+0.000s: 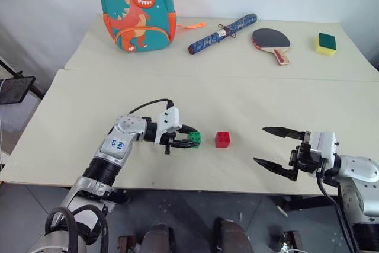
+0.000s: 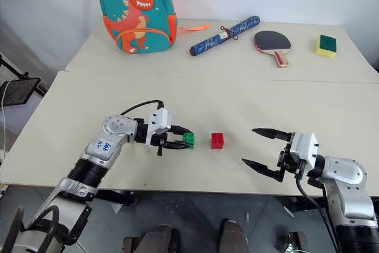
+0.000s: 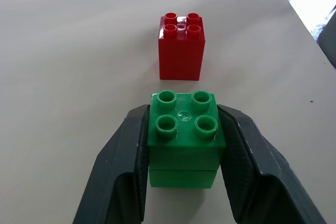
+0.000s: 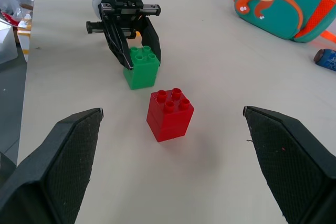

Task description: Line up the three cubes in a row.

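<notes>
Two black fingers of the left gripper (image 3: 181,150) are clamped on the flat side walls of the green cube (image 3: 182,129), one pad on each opposite face, with the studded top left free and facing up. That looks like the right place to take it: the walls are smooth, hard plastic, parallel and stiff, so they will not give under pressure, though their gloss may let the block slip or twist if the pinch sits off-centre or too near an edge. It seems light enough that weight is no concern; a nudge would more likely send it skidding across the table (image 1: 177,87). Just beyond the fingertips, near but apart from the green block, the red cube (image 1: 222,139) sits upright on the pale surface, studs up, its faces roughly square with the green one's. It should handle the same way, best gripped across two opposite walls rather than by the studs. Further off, past the red block, the right gripper (image 1: 276,147) hangs with its jaws spread wide and nothing between them. The third, yellow-orange cube I cannot find.
</notes>
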`<act>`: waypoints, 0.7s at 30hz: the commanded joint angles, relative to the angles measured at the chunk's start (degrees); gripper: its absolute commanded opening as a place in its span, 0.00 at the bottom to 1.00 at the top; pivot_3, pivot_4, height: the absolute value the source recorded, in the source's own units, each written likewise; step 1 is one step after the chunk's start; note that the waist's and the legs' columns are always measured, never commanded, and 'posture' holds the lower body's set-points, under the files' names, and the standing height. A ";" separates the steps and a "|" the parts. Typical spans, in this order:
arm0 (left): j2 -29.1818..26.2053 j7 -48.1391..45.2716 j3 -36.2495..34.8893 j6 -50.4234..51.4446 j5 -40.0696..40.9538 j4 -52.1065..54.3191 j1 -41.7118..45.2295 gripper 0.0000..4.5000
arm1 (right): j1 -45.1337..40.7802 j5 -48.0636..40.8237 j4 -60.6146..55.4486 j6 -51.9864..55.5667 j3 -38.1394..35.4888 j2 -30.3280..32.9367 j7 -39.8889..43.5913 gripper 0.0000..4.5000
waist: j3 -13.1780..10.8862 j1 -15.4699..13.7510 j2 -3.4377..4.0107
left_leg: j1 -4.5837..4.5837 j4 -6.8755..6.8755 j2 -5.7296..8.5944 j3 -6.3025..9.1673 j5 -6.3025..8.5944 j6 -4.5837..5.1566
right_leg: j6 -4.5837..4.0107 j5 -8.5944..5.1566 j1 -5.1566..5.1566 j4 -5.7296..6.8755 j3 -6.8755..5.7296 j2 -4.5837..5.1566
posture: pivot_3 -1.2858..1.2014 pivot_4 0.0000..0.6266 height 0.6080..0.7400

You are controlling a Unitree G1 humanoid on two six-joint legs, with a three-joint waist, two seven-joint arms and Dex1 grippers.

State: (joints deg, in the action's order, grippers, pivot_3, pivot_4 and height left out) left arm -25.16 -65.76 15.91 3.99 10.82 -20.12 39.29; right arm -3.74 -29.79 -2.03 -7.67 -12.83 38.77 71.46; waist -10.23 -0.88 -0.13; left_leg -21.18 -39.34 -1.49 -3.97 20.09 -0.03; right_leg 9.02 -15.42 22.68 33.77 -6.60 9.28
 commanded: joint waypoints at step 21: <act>-11.68 9.31 -37.14 -0.38 15.09 10.96 -18.10 0.99 | -11.27 -3.62 -0.59 3.26 8.22 -6.83 2.52 1.00 | 0.00 1.72 0.02 | 0.04 -0.15 -0.12 0.10 0.04 0.03 | -0.01 0.00 -0.01 0.15 -0.03 -0.01 | 0.52 0.24 1.00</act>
State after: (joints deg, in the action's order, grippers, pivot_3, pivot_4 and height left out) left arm -36.35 -60.04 -16.44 4.32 24.33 -11.57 23.39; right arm -14.07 -32.18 -1.66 -4.62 -4.77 32.38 73.62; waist -10.23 0.83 -0.11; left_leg -21.16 -39.50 -1.62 -3.83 20.13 -0.01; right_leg 9.01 -15.42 22.67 33.95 -6.67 9.26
